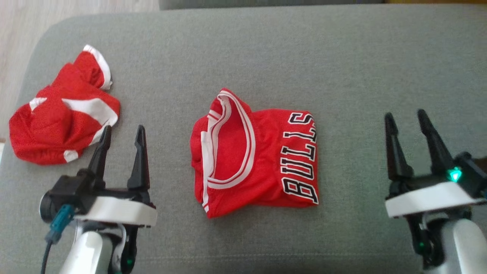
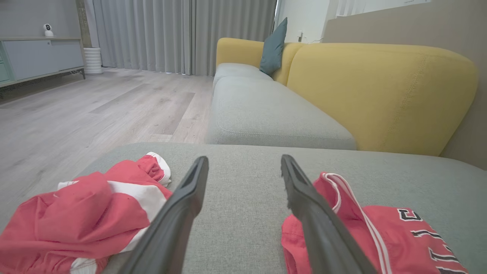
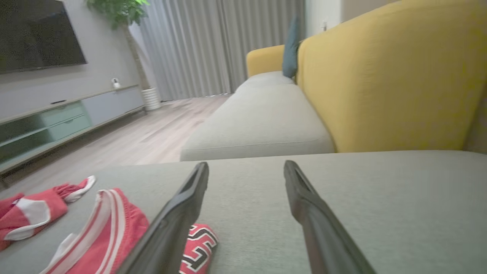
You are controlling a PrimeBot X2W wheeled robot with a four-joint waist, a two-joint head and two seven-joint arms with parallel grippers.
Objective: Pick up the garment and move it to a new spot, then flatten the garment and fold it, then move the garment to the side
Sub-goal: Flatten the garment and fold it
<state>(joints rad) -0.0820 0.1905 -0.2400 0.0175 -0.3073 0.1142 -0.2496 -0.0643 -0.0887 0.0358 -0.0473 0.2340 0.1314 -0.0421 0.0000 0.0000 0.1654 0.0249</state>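
The jersey (image 1: 255, 156) lies near the middle of the grey cushion (image 1: 266, 57), folded into a compact block. Its white-trimmed neck opening faces up and the BULLS lettering runs along its right edge. By the look of it, the pick-up, flattening and folding are done. What seems left is the last step, moving the folded jersey to the side, unless this spot already counts as the side, which the pictures do not settle.

Neither gripper touches it. The left gripper (image 1: 124, 129) stands to its left with fingers spread and nothing between them. The right gripper (image 1: 405, 113) stands well apart on its right, likewise spread and empty. In the left wrist view the jersey (image 2: 380, 236) sits just beside the right-hand finger.

A crumpled garment (image 1: 62, 118), red with white patches, lies near the cushion's left edge, close beyond the left gripper's fingertips. It is unfolded and looks like separate work.

How many layers the jersey has, and whether the fold underneath is neat, cannot be seen from above. The bottom hem bulges slightly. What kind of clothing the crumpled garment is remains unclear. The right wrist view is soft, and there the fingers cover part of the jersey (image 3: 110, 228). Both arms are cut off by the lower edge of the head view.
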